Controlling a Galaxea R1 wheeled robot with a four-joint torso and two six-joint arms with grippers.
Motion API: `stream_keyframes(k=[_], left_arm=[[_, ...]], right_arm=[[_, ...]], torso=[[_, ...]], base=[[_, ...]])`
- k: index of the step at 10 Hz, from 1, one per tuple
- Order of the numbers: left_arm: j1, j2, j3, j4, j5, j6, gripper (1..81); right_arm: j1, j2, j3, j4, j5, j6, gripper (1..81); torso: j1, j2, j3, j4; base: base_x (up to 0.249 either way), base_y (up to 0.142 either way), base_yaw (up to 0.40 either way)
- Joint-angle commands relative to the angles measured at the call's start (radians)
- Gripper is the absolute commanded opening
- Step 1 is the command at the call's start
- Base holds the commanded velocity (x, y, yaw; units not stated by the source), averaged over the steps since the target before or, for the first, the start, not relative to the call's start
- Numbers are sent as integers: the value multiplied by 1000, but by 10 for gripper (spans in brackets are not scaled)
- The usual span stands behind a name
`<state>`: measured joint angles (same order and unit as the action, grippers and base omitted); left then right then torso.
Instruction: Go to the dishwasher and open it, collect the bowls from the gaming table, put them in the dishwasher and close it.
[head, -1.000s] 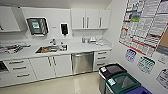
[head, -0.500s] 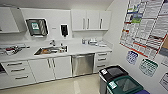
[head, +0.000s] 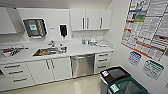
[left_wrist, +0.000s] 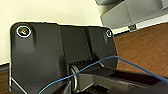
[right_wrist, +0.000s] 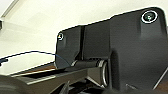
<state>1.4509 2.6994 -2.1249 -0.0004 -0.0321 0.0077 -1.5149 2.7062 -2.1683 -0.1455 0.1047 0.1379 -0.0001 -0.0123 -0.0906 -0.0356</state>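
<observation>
Under the white counter (head: 75, 51), between the double-door cabinet (head: 48, 68) on its left and a stack of drawers (head: 103, 61) on its right, sits the dishwasher (head: 82, 65) — brushed steel front, bar handle across the top, door shut. It lies across the room from the robot, a stretch of pale floor (head: 75, 86) in between.

Left of the dishwasher, a steel sink (head: 50, 51) is set into the counter with a tap (head: 52, 43) behind it; something orange-brown lies in the basin, too blurred to name. At the far left of the counter a tray of mixed items (head: 11, 51) rests above more drawers. A few small white things (head: 93, 42) stand on the counter toward the right corner. On the wall above hang a paper-towel dispenser (head: 35, 27) and a dark soap dispenser (head: 63, 30), with white upper cabinets (head: 90, 19) to the right.

Near right, two dark lidded bins (head: 113, 75) stand against the right wall, the nearer one with a green lid (head: 127, 87). Posters (head: 146, 27) cover that wall.

Both wrist views show the robot's own dark plate and a blue cable (left_wrist: 100, 62) — whether either gripper's fingers are wide or narrow, I cannot tell. Brown flooring (left_wrist: 145, 47) shows in the left wrist view.
</observation>
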Motion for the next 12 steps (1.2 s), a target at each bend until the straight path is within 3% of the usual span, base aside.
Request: stream_keyframes(k=[1,12], left_arm=[[-46,-24,19,-3,51,8,811],[-46,-25,19,-3,51,8,811]], right_arm=[[44,-7,16,0,-49,-4,811],[46,-1,6,0,-49,-4,811]], torso=[[0,0,0,0],[0,0,0,0]], base=[[108,72,0],[105,75,0]])
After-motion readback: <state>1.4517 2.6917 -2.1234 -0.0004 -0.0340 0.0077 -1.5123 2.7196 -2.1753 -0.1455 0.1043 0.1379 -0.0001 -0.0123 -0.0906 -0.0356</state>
